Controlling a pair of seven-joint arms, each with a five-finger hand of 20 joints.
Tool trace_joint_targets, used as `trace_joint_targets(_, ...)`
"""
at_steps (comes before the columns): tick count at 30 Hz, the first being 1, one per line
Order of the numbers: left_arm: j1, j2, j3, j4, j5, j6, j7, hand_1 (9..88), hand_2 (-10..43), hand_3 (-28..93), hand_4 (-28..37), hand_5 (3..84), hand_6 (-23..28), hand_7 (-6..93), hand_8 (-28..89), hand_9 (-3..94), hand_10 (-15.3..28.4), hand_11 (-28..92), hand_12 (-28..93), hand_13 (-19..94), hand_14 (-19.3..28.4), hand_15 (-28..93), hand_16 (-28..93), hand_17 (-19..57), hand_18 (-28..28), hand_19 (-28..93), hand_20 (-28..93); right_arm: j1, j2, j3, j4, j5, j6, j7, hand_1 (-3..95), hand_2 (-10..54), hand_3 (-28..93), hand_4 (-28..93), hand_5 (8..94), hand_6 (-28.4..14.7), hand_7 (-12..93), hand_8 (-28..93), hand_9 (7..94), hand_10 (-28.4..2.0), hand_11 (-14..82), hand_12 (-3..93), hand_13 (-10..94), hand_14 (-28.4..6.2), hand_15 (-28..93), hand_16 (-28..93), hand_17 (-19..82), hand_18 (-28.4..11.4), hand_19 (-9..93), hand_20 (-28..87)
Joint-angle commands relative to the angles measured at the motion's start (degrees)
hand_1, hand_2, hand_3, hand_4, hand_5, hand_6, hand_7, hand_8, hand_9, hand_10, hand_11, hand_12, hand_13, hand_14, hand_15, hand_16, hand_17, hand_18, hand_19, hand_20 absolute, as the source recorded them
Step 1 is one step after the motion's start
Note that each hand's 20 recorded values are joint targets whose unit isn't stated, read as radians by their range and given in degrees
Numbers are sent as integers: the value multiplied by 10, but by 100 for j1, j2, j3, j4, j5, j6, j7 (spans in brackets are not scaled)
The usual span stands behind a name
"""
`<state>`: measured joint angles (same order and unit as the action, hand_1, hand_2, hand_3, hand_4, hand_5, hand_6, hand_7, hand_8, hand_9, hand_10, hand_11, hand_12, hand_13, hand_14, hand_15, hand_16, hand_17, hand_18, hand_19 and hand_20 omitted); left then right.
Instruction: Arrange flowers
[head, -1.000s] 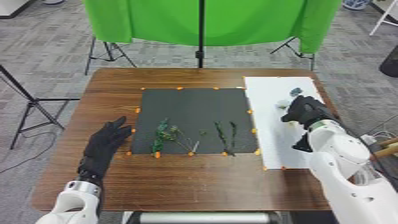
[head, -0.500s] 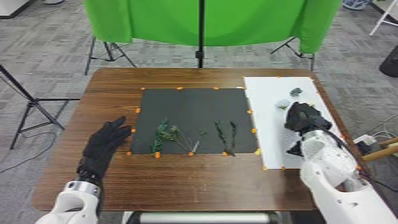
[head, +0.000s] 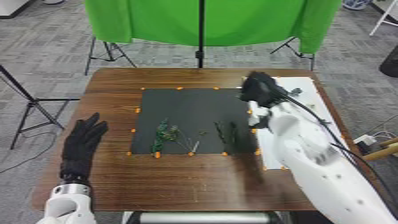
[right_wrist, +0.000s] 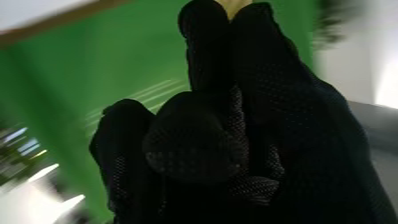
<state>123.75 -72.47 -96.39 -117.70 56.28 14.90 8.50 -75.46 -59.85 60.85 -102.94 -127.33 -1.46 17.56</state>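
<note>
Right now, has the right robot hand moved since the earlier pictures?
Yes, the right robot hand has moved left and farther forward, toward the far right corner of the dark mat.

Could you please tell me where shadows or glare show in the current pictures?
Head view: a soft shadow on the table beside the right arm; right wrist view: white glare near the edges, pale streaks across the green cloth, the right hand very dark.
</note>
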Motion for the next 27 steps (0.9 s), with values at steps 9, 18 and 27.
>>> trace_joint_targets(9, -178, 111, 241, 79, -112, -27, -15, 147, 157, 567, -283, 401, 42, 44, -57, 424, 119, 116, 140, 313, 144, 85, 46, 26, 123, 43, 185, 1014, -2643, -1488, 1523, -620, -1224, -893, 663, -95, 511, -103, 790, -20, 224, 142, 932, -91, 85, 401, 932, -6, 610, 347, 701, -89, 932, 596)
trace_joint_targets(18, -224, 126, 325, 110, -151, -97, 45, 153, 147, 558, -283, 403, 43, 47, -57, 425, 121, 118, 143, 315, 147, 86, 47, 24, 123, 46, 185, 917, -2879, -1498, 1910, -1186, -1598, -1124, 648, -95, 515, -110, 770, -14, 218, 131, 920, -89, 80, 401, 929, -6, 609, 346, 696, -88, 932, 591)
trace_joint_targets(27, -254, 112, 319, 140, -198, -128, 59, 149, 150, 556, -283, 405, 44, 48, -57, 430, 122, 126, 146, 318, 148, 87, 48, 22, 125, 51, 185, 861, -2924, -1426, 2042, -1412, -1708, -1065, 619, -95, 506, -112, 701, -1, 204, 99, 908, -93, 77, 401, 922, -8, 608, 346, 687, -90, 932, 582)
